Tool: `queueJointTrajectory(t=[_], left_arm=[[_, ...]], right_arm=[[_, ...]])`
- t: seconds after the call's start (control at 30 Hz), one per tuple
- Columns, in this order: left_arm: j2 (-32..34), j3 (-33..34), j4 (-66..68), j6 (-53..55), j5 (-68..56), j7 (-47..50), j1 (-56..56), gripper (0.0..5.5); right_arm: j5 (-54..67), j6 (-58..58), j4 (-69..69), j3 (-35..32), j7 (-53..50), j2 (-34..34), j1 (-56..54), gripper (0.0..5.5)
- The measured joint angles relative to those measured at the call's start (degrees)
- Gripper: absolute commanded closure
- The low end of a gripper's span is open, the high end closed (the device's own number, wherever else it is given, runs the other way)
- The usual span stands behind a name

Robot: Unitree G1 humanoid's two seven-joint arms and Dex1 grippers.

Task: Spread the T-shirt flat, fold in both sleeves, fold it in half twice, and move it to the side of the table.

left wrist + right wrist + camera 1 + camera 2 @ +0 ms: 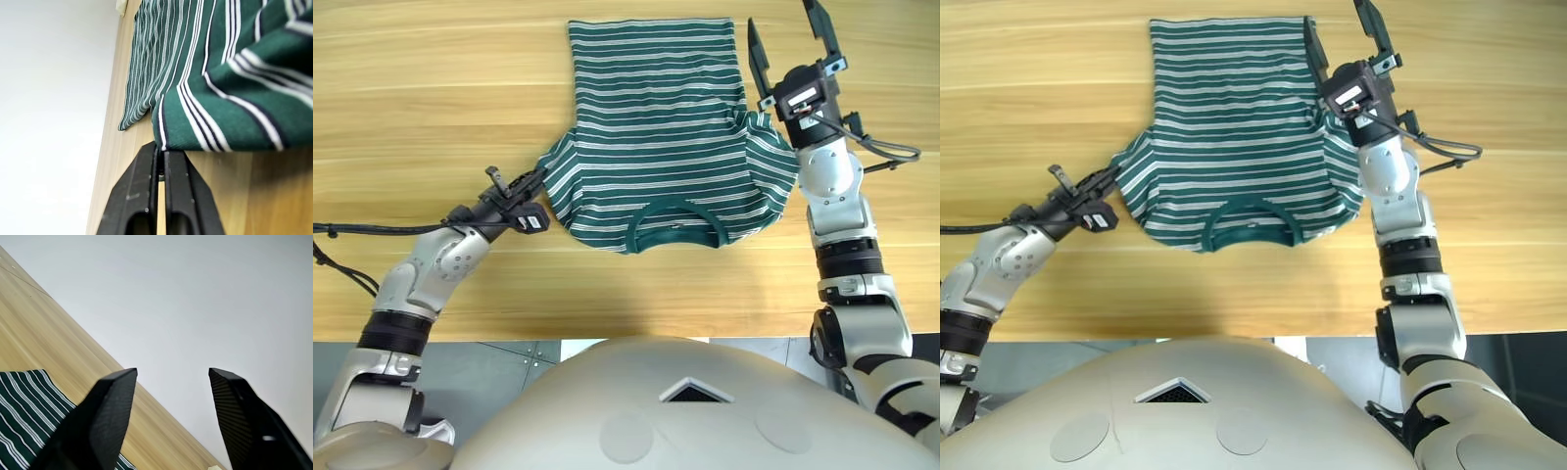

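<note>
T-shirt (656, 127): green with white stripes, spread on the wooden table (431, 98), collar toward the robot, right sleeve (769, 166) rumpled.
Left gripper (530, 184): low on the table, fingers pressed together, pinching the edge of the left sleeve (560, 164).
Right gripper (788, 44): fingers spread wide, holding nothing, raised beside the shirt's right edge, above the right sleeve.

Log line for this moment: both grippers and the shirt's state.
left gripper shut at left sleeve hem | right gripper open by T-shirt right edge | shirt on table, sleeves not folded in
</note>
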Motion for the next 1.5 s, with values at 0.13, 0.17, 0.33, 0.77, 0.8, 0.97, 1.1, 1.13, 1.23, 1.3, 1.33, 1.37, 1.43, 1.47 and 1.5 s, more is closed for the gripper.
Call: queueJointTrajectory(t=[0.13,0.17,0.33,0.77,0.8,0.97,1.1,1.13,1.23,1.3,1.33,1.37,1.43,1.47,1.5], left_arm=[[-1.3,-0.7,0.1,-1.1,-0.1,0.4,-0.9,5.50],[-1.9,-1.0,0.1,-1.5,-0.1,0.8,-1.1,5.50],[-3.6,-1.5,1.8,-2.2,2.3,4.3,-4.3,5.50],[-7.8,-8.8,9.1,-8.7,4.5,4.3,-12.5,5.50],[-8.0,-9.3,9.3,-9.1,4.3,3.7,-12.7,5.50],[-10.0,-11.2,12.2,-10.8,0.0,1.5,-13.6,4.63],[-11.5,-11.5,14.5,-11.2,-3.6,-0.2,-13.7,4.01],[-12.1,-11.4,15.2,-11.2,-4.7,-0.5,-13.7,3.82],[-13.0,-11.4,16.5,-11.1,-5.7,-1.2,-13.8,3.37],[-13.5,-11.3,17.5,-11.1,-6.6,-1.7,-13.8,3.06],[-13.7,-11.3,17.7,-11.1,-6.9,-2.0,-13.8,2.85],[-13.8,-11.4,17.7,-11.2,-7.4,-2.6,-13.8,2.71],[-14.8,-12.1,18.1,-11.2,-8.0,-3.2,-13.3,2.46],[-15.5,-12.6,18.2,-11.3,-8.6,-3.6,-13.1,2.46],[-16.1,-12.9,18.2,-11.5,-9.2,-3.9,-12.8,2.46]], right_arm=[[-0.1,-0.4,1.3,0.0,-0.2,0.5,0.0,2.79],[-0.2,-0.5,1.5,0.0,-0.5,0.6,0.0,2.79],[-1.0,-1.2,3.3,0.0,-0.7,1.1,0.0,2.79],[-1.2,-2.5,5.7,0.1,-1.8,1.7,0.0,2.79],[-1.2,-2.5,5.8,0.1,-1.8,1.8,0.0,2.79],[-1.3,-2.5,5.8,0.1,-1.8,2.0,0.0,2.79],[-1.3,-2.5,5.9,0.2,-1.8,2.2,0.0,2.79],[-1.3,-2.5,5.9,0.2,-1.8,2.4,0.0,2.79],[-1.3,-2.5,5.9,0.2,-1.8,2.6,0.0,2.79],[-1.3,-2.5,5.9,0.2,-1.8,2.6,0.0,2.79],[-1.3,-2.5,5.9,0.2,-1.8,2.6,0.0,2.79],[-1.3,-2.5,5.9,0.2,-1.8,2.6,0.0,2.79],[-1.3,-2.5,5.9,0.2,-1.8,2.6,0.0,2.79],[-1.3,-2.5,5.9,0.2,-1.8,2.6,0.0,2.79],[-1.3,-2.5,5.9,0.2,-1.8,2.7,0.0,2.79]])
